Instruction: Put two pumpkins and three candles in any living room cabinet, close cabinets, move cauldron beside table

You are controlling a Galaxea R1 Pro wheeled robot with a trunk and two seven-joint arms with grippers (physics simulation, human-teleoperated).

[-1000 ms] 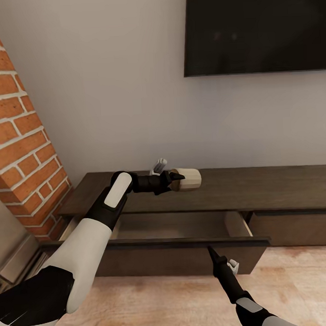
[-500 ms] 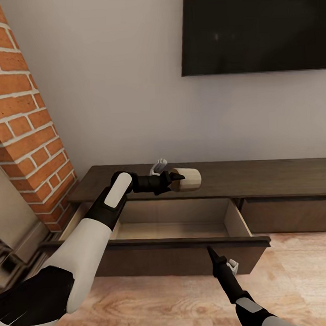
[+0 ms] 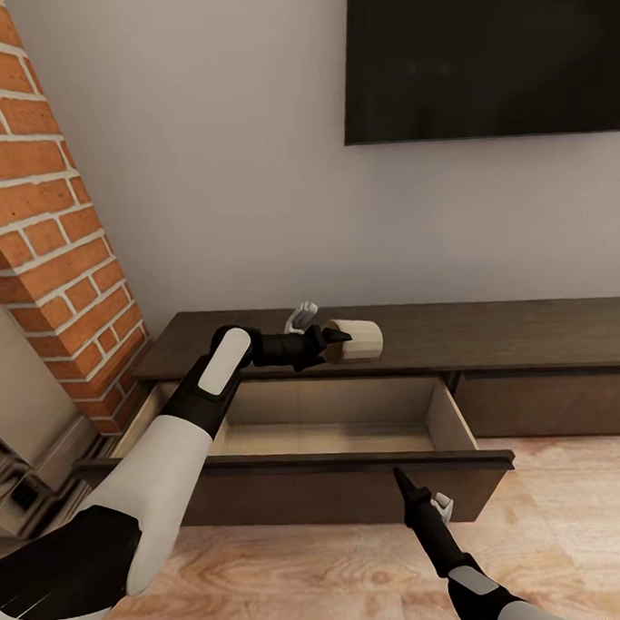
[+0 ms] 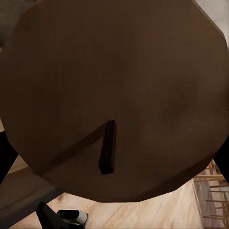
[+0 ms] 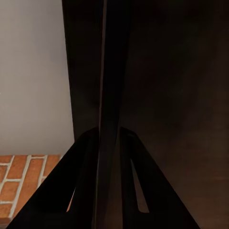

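At the lower right of the head view, the right gripper [image 3: 400, 476] points up at the front edge of the open drawer [image 3: 300, 463], fingers slightly apart. Further, the left arm reaches across the frame centre; the left gripper [image 3: 339, 338] pinches the candle [image 3: 357, 339], lying sideways above the cabinet [image 3: 529, 335].

Black wall screen [image 3: 483, 55] (dark), brick column [image 3: 42, 224], wooden floor [image 3: 575, 514]

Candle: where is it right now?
Head view: the candle lies on its side in the left gripper, held above the cabinet top, over its open drawer.
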